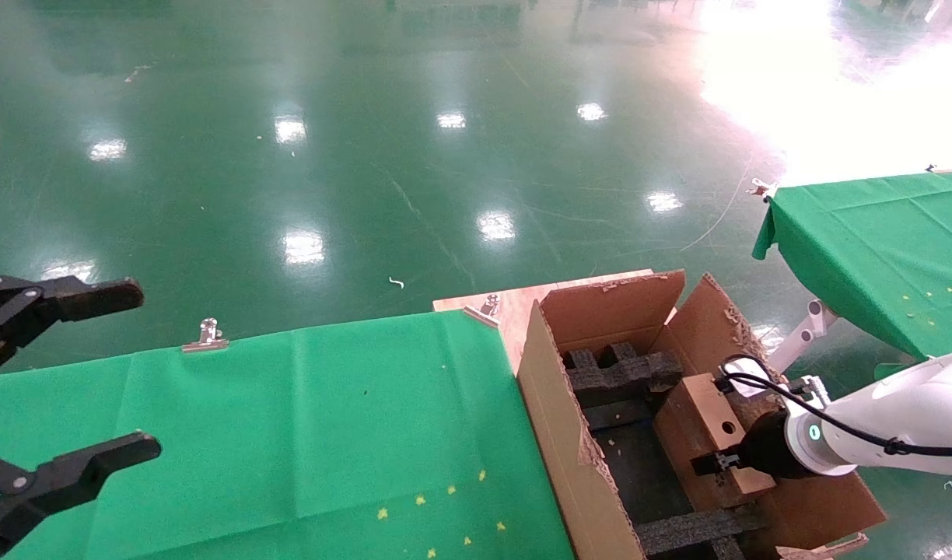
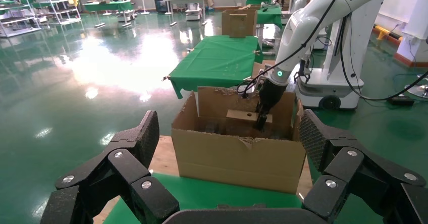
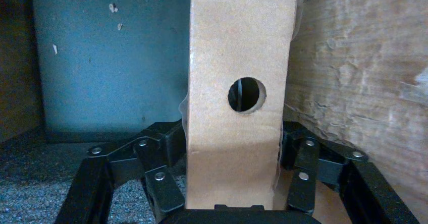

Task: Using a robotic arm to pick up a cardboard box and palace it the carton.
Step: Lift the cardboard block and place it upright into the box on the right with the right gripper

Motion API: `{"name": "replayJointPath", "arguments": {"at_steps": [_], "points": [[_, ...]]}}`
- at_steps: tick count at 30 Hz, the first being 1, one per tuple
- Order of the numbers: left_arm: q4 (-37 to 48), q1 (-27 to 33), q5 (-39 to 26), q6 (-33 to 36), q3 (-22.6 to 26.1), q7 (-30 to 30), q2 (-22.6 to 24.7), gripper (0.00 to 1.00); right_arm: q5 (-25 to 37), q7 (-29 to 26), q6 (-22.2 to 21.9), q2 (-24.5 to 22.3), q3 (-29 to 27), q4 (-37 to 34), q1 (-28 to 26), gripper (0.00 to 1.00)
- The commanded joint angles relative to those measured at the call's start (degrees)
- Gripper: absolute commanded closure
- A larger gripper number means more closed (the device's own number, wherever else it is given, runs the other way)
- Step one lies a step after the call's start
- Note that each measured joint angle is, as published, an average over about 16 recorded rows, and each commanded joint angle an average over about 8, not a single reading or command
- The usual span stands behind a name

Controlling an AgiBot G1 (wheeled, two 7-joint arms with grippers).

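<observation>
- Jaws of the right gripper (image 3: 233, 183) are opening around the cardboard box (image 3: 237, 82), one finger (image 3: 161, 176) on each broad side, at its near end; the box's long axis runs straight out from the palm, and the face with the round hole looks back at the wrist camera.
- Seen from the head, the robotic arm (image 1: 873, 435) reaches in from the robot's right and is releasing that box (image 1: 709, 432) inside the carton (image 1: 558, 420), hard against the carton's right-hand wall, tilted, with its far end toward the far foam.
- Below and to the left of the box lies the carton's dark floor, with black foam inserts (image 1: 620, 373) at the far end and another strip at the near end; I judge the open bay between them to be where the box must settle, so the move left is chiefly downward and slightly left.
- I cannot tell whether the box's lower edge already touches the bottom.
- Left gripper (image 1: 60, 381) hangs parked over the green tabletop (image 1: 305, 435), jaws spread wide and holding nothing, well apart from the carton.
</observation>
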State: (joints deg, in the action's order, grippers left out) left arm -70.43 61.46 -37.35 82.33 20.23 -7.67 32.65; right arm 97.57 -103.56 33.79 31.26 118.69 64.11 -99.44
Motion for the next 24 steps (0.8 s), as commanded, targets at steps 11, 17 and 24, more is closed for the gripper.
{"name": "replayJointPath", "arguments": {"at_steps": [11, 17, 24], "points": [[0.0, 0.0, 0.0, 0.0, 0.0, 0.0, 0.0, 0.0, 0.21, 0.09, 0.89, -0.36, -0.28, 0.39, -1.36, 0.0], [0.0, 0.0, 0.0, 0.0, 0.0, 0.0, 0.0, 0.0, 0.78, 0.23, 1.62, -1.01, -0.33, 1.5, -2.47, 0.0], [0.0, 0.0, 0.0, 0.0, 0.0, 0.0, 0.0, 0.0, 2.46, -0.11, 2.05, -2.53, -1.08, 3.63, -5.48, 0.0]]}}
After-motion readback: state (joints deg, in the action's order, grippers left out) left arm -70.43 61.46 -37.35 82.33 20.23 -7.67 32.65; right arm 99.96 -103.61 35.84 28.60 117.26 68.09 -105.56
